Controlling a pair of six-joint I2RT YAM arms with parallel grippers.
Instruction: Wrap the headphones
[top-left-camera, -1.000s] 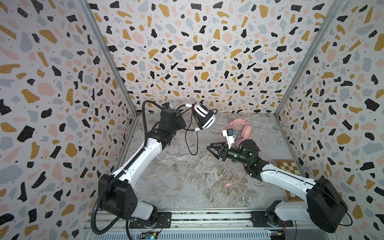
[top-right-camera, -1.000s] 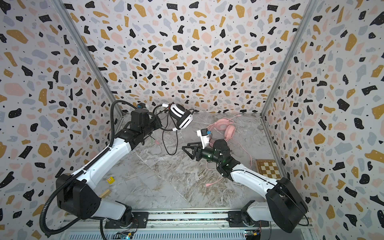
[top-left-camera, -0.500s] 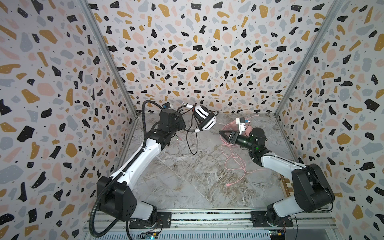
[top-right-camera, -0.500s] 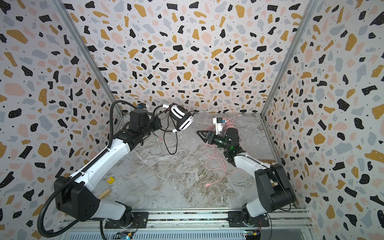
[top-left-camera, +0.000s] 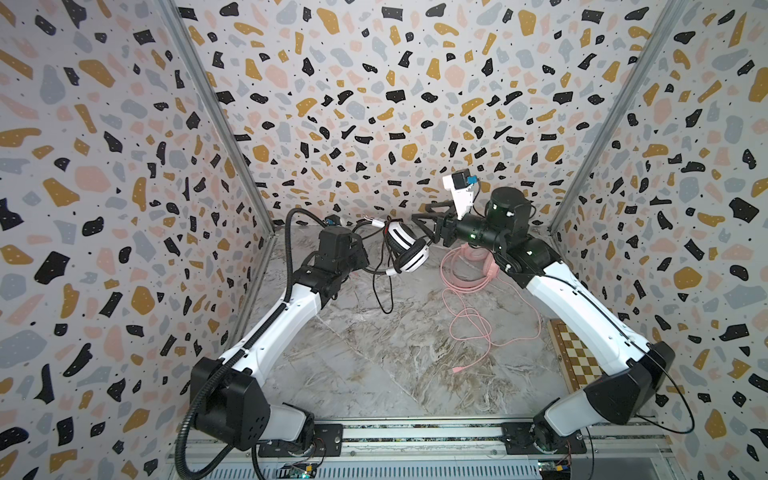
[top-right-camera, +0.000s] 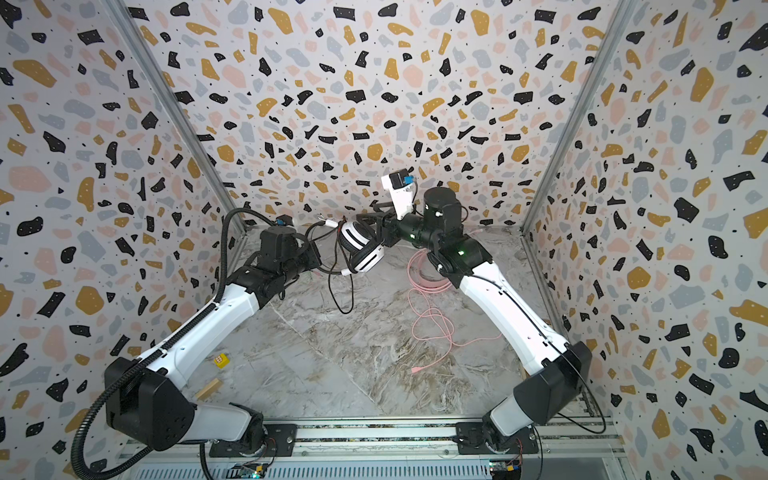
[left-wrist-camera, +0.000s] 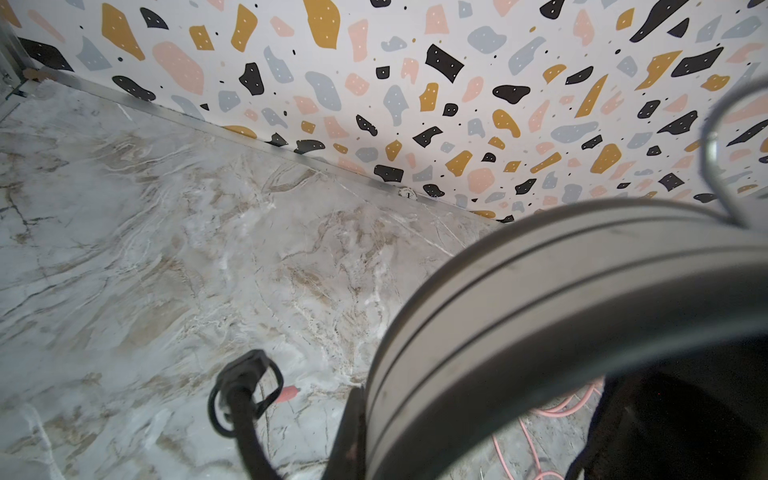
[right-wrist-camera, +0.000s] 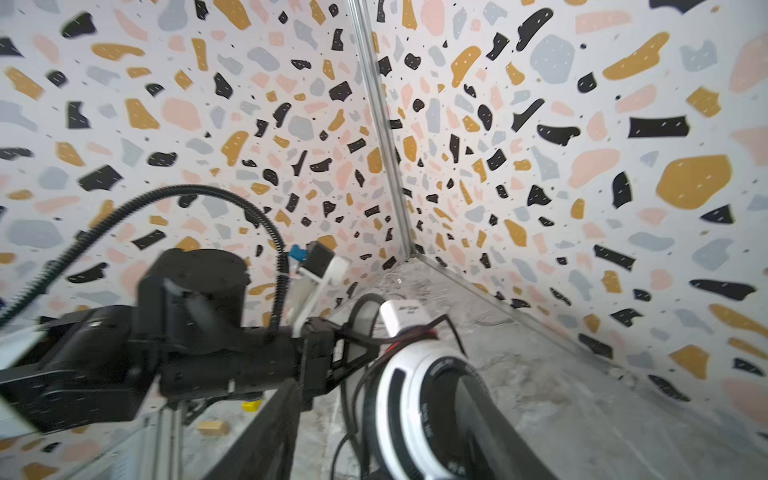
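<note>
Two sets of headphones are here, one white and one pink. The white headphones are up in the air near the back wall, off the bench. The left claw is clenched tight on their band and holds them up. A thin black cable hangs down from them in a long loop, and in both top views the bottom of the loop comes down close to the bench. The right claw is just beside the white headphones, on the other side from the left claw. It is spread wide and grips nothing. In the right wrist view a round white ear cup sits between its two dark fingers, but I cannot tell if they touch it. The pink headphones lie on the bench at the back, partly hidden under the right arm. Their long pink cable lies loose in curls on the bench and runs toward the front. A small yellow block and a wooden block lie on the bench near the bottom part of the left arm. A checkered board lies by the wall on the right side.
</note>
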